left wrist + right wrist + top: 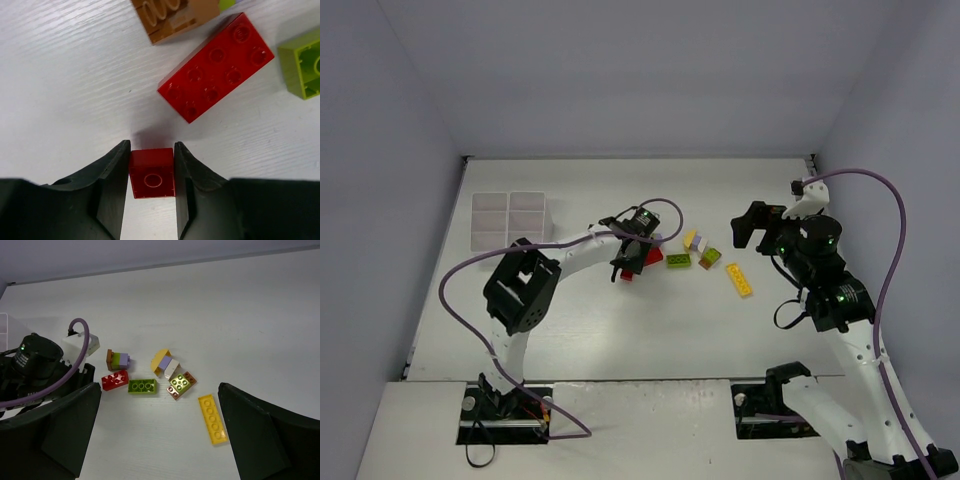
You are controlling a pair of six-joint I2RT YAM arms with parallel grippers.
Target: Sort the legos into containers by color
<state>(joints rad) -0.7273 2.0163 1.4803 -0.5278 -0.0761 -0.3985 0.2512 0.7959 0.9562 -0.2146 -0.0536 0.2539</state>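
Left gripper (152, 149) pinches small red brick (152, 175) squarely between its jaws.

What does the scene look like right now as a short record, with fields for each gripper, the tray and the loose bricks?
left gripper: closed on a small red brick, gripped on two opposite sides
right gripper: open, holding nothing
tray: white, six compartments, far left, apart from the bricks
nearest loose brick: larger red brick, just beyond the left gripper
long yellow brick: lying flat, rightmost of the bricks
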